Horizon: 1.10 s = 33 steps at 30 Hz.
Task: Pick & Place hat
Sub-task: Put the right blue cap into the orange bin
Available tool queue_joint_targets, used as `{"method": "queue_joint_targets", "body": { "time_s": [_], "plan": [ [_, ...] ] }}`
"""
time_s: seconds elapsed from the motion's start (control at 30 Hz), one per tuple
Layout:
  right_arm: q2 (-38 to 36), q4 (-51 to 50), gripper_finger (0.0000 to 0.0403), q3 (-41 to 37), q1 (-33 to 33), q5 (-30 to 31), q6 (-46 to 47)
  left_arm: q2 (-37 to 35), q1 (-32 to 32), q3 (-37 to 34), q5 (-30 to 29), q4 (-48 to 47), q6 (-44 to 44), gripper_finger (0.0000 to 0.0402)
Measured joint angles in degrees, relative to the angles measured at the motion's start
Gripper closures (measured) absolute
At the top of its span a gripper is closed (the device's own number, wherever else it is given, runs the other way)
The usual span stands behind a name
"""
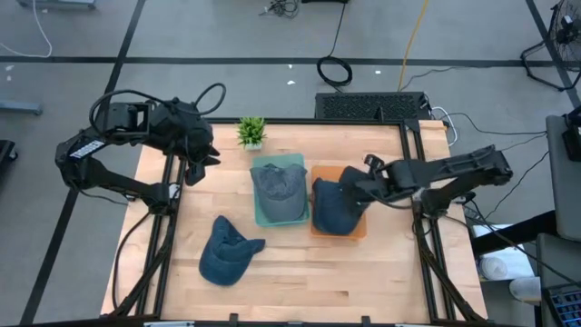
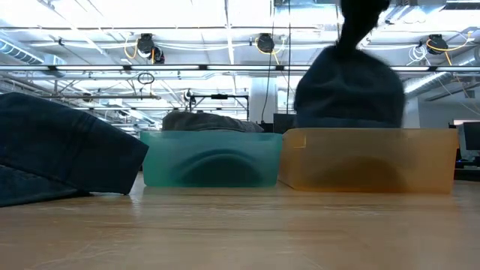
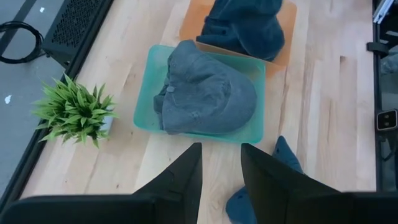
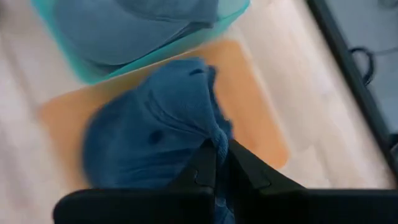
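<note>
Pinched denim fills the right wrist view: the right claw (image 4: 216, 163) is clamped on a fold of a dark blue hat (image 1: 334, 205), holding it over the orange tray (image 1: 359, 227). From table height the hat (image 2: 349, 91) hangs above the tray's front wall (image 2: 367, 159), its lower part hidden behind that wall, so whether it touches the floor of the tray cannot be told. Just beside this claw, toward the table's middle, a teal tray (image 1: 260, 215) holds a grey hat (image 1: 278, 184). Farther off from the claw, near the front edge of the table (image 1: 363, 272), a third hat (image 1: 227, 252), blue, lies loose on the wood. The left claw (image 3: 219, 163) hovers by the far left side with its fingers slightly parted, gripping nothing; a small potted plant (image 1: 251, 132) stands close to it.
</note>
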Motion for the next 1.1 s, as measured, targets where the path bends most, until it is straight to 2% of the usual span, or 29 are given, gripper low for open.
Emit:
{"method": "queue_joint_targets", "body": {
  "time_s": [0.13,0.3,0.5,0.67,0.9,1.0,1.1],
  "plan": [
    [0.0,11.1,0.0396,-6.2,-4.4,-1.1,-8.5,0.0,-0.1,0.0,0.0,-0.5,-0.4,0.0284],
    [0.0,23.7,0.0394,-15.1,-9.1,-10.5,-14.0,0.0,-0.1,0.0,0.0,-1.6,-1.8,0.0284],
    [0.0,29.0,0.037,-24.2,-12.2,-10.2,-16.4,0.0,-0.1,0.0,0.0,-2.4,-2.6,0.0284],
    [-2.0,30.7,0.031,-24.5,-12.5,-8.8,-21.5,0.0,-0.1,0.0,0.0,-2.6,-2.7,0.0284],
    [-10.0,34.0,0.0202,-21.7,-12.3,-9.1,-23.3,0.0,-0.2,0.0,0.0,-2.9,-3.0,0.0284],
    [-13.1,34.2,0.0171,-21.6,-10.8,-9.1,-20.0,0.0,-0.2,0.0,0.0,-2.9,-3.1,0.0284],
    [-14.1,33.6,0.0164,-22.2,-7.8,-9.3,-15.5,0.0,-0.2,0.0,0.0,-2.9,-3.1,0.0284]
  ]
}}
